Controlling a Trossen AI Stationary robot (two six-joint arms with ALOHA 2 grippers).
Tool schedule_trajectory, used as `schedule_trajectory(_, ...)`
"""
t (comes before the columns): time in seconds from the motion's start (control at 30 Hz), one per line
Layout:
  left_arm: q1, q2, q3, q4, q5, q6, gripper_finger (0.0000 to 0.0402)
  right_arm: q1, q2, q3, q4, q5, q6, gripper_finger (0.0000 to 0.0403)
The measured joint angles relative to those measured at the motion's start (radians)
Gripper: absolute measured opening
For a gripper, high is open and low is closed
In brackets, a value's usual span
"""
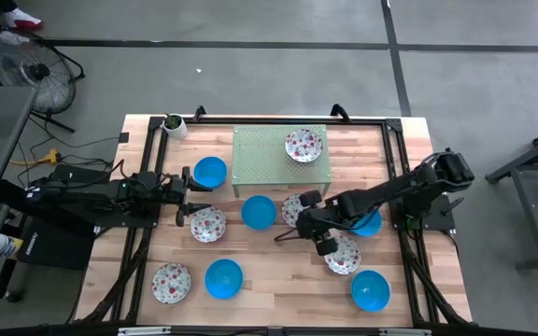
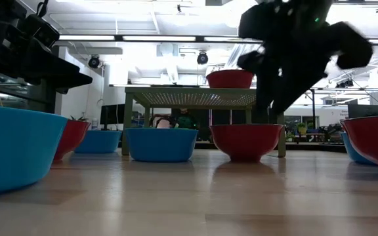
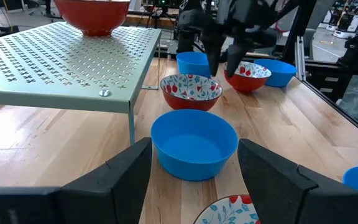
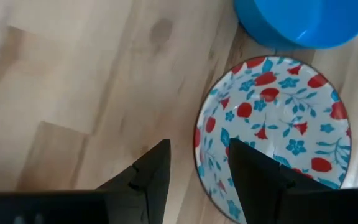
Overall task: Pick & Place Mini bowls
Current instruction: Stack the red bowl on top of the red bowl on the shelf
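Several mini bowls stand on their bases on the wooden table (image 1: 278, 299), some plain blue, some floral inside and red outside. One floral bowl (image 1: 304, 145) sits on the green perforated shelf (image 1: 260, 159). My right gripper (image 4: 197, 171) is open and points steeply down over the floral bowl (image 4: 272, 137) in the middle of the table. One finger is over the bowl's inside and one outside its rim; in the low view the fingertips (image 2: 271, 110) end just above that rim. My left gripper (image 3: 194, 180) waits open at the left, level, facing a blue bowl (image 3: 194, 143).
A blue bowl (image 1: 258, 211) stands just left of the bowl under my right gripper, and another blue bowl (image 1: 370, 224) lies under the right arm. A floral bowl (image 1: 343, 254) is just nearer. A small potted plant (image 1: 174, 124) stands at the far left corner.
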Motion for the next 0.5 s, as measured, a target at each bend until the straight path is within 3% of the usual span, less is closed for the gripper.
schedule_trajectory(0.5, 0.0, 0.0, 0.0, 0.0, 0.0, 0.0, 0.0234, -0.021, 0.098, 0.022, 0.006, -0.001, 0.015, 0.0142)
